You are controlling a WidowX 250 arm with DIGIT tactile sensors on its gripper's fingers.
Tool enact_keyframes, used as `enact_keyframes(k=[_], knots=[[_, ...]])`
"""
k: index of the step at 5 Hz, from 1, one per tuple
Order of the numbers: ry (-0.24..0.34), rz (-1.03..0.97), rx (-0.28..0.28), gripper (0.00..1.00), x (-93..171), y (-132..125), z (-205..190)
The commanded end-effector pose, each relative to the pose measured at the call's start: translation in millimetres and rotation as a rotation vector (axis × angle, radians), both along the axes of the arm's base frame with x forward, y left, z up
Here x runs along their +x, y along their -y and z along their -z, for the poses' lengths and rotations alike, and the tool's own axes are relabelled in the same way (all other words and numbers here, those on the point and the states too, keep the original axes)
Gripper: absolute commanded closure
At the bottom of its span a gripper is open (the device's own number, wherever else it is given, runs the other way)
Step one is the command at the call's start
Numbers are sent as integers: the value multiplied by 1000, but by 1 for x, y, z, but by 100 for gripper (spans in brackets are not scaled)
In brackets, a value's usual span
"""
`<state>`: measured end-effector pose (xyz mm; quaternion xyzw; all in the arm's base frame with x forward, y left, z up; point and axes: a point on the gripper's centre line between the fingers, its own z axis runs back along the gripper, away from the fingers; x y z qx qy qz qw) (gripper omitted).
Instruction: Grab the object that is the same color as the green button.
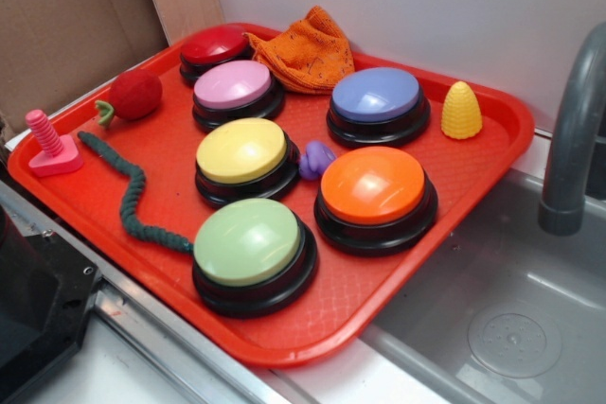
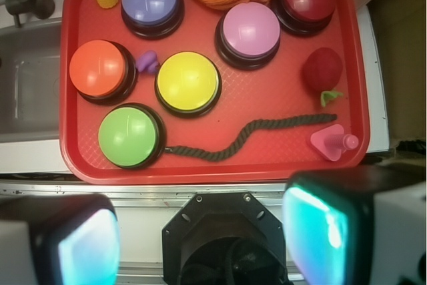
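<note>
Green button (image 1: 248, 241) and rope (image 1: 131, 196) share red tray (image 1: 379, 314).

Oblique side view; overhead wrist view

**A:** ok so what kind of place is this? kitchen?

**B:** more like a toy kitchen set up as a robot test bench imo. there's a grey sink basin (image 1: 511, 319) with a drain and a grey faucet (image 1: 576, 130), but it all looks plasticky. plus a cardboard panel (image 1: 66, 26) as a backdrop and a plain white wall (image 1: 426, 7).

**A:** and the red tray (image 1: 379, 314) of coloured push buttons and knitted toys?

**B:** yep, staged props, not a real home.
</note>
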<state>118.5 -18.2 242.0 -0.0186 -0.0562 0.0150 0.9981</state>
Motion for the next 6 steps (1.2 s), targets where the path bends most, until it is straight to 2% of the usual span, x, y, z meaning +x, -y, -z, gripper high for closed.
enact_keyframes(k=[1, 3, 4, 5, 6], knots=[[0, 0, 0, 0, 0, 0, 0], [38, -428, -42, 0, 31, -36, 38], [69, -674, -36, 0, 37, -57, 65], [144, -900, -24, 0, 41, -79, 93], [169, -1026, 17, 0, 43, -93, 116]])
